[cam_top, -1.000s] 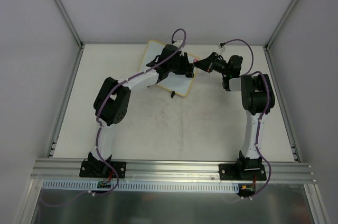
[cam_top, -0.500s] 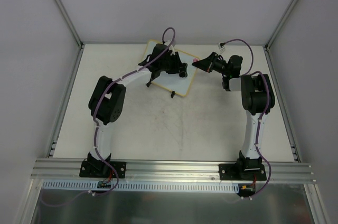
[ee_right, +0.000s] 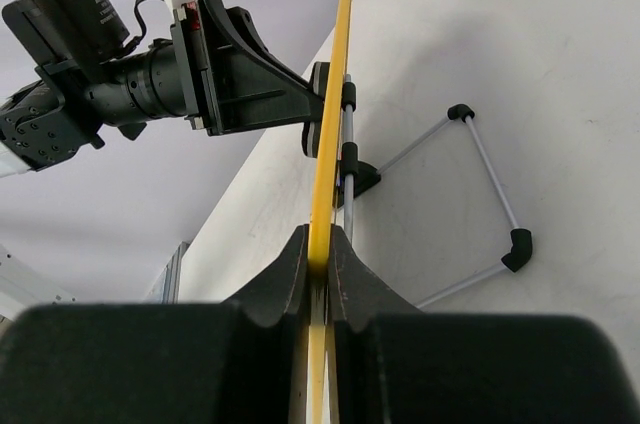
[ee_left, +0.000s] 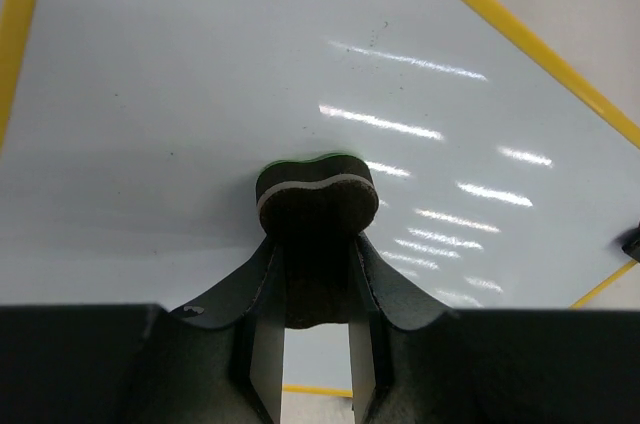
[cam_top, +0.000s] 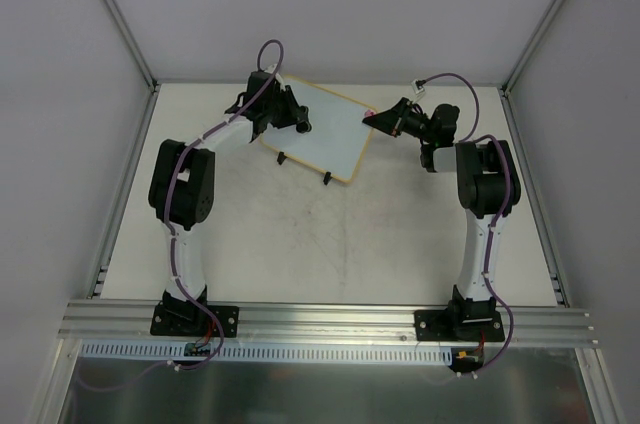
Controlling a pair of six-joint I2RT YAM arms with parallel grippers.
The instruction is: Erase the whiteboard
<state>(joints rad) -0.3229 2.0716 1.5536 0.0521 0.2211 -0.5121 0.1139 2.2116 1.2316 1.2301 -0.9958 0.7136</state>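
The whiteboard (cam_top: 332, 136), white with a pale yellow frame, stands tilted at the back of the table on two small black feet. My left gripper (cam_top: 298, 124) is over its left part, shut on a dark felt eraser (ee_left: 317, 196) that presses against the white surface (ee_left: 200, 64). My right gripper (cam_top: 373, 121) is shut on the board's right corner. In the right wrist view its jaws (ee_right: 319, 249) pinch the yellow frame edge (ee_right: 330, 124). The visible board surface shows no writing.
The board's wire stand (ee_right: 485, 194) with black feet rests on the table behind it. The left arm's wrist and camera (ee_right: 150, 84) show beyond the frame edge. Cage posts and walls stand close behind the board. The metal rail (cam_top: 330, 319) runs along the near edge.
My left gripper has slid the eraser leftward across the board, from its right-middle part to its left part. The right gripper and the board have stayed put.
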